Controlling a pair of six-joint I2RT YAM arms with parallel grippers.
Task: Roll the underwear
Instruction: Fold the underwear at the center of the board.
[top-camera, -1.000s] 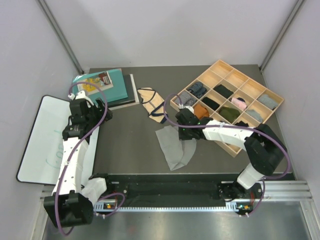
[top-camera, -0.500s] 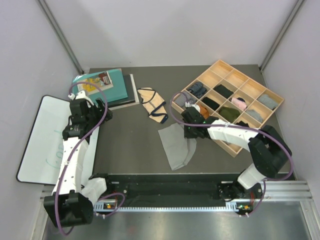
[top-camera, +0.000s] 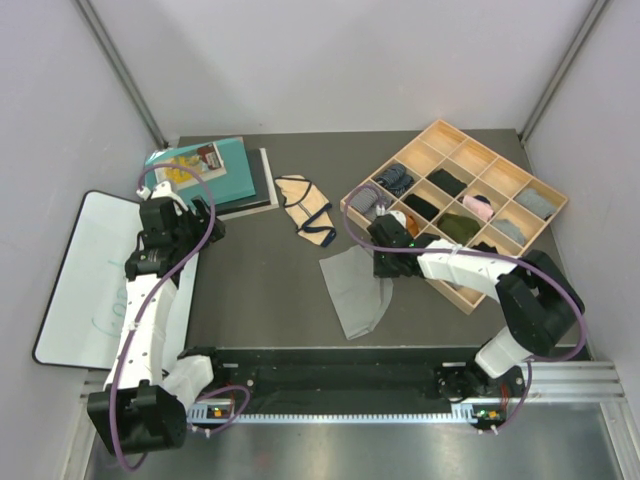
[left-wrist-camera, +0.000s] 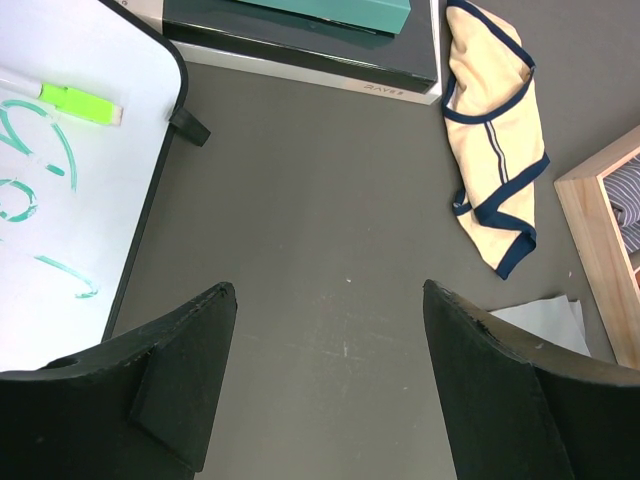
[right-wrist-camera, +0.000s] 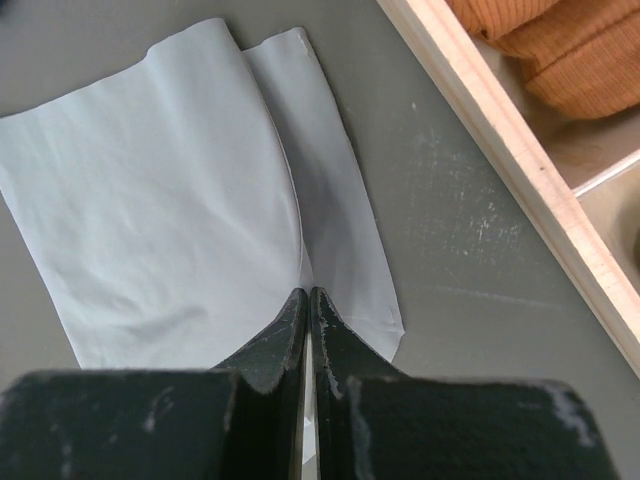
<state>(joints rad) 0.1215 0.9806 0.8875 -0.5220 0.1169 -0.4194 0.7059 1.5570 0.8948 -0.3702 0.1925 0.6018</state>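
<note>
The light-grey underwear (top-camera: 355, 292) lies flat on the dark table just left of the wooden tray; it also shows in the right wrist view (right-wrist-camera: 180, 210). My right gripper (right-wrist-camera: 308, 294) is shut on a fold of this grey cloth near its right side; it appears in the top view (top-camera: 384, 268) too. The beige underwear with navy edging (top-camera: 306, 210) lies crumpled further back and also shows in the left wrist view (left-wrist-camera: 495, 170). My left gripper (left-wrist-camera: 330, 290) is open and empty, held over bare table near the whiteboard, at the left in the top view (top-camera: 190, 222).
A wooden compartment tray (top-camera: 520, 180) holding rolled socks and cloths stands at the right, its rim (right-wrist-camera: 500, 150) close to my right gripper. A whiteboard (top-camera: 90, 270) with a green marker (left-wrist-camera: 80, 103) lies at the left. Books (top-camera: 215, 175) are stacked at the back left.
My right gripper has moved right and a little back, dragging the grey underwear's edge toward the tray. The left arm has not moved.
</note>
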